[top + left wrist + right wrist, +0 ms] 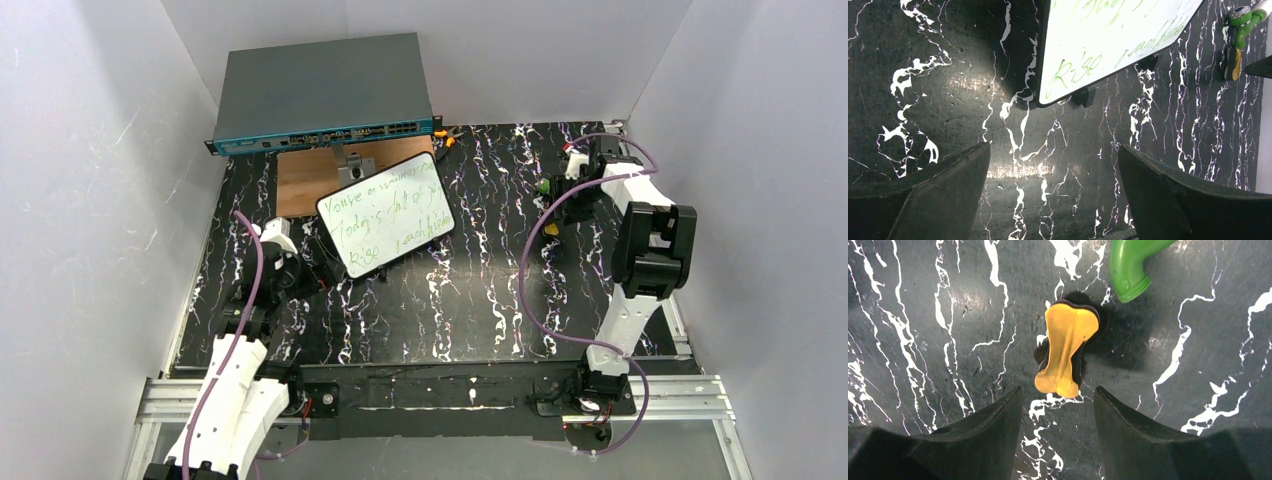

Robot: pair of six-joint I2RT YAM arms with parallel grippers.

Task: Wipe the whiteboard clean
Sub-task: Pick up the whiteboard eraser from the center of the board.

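Whiteboard [386,215], green writing, left tool [1053,147] spread wide, right tool [1058,388] parted beside yellow pad [1065,352], both empty

The only writing I can read is the green handwriting on the whiteboard [385,215]. On my left wrist feed its bottom line [1075,70] starts with "Rise". From overhead the middle line seems to open "Today's" and the top "You're". The rest is illegible to me.
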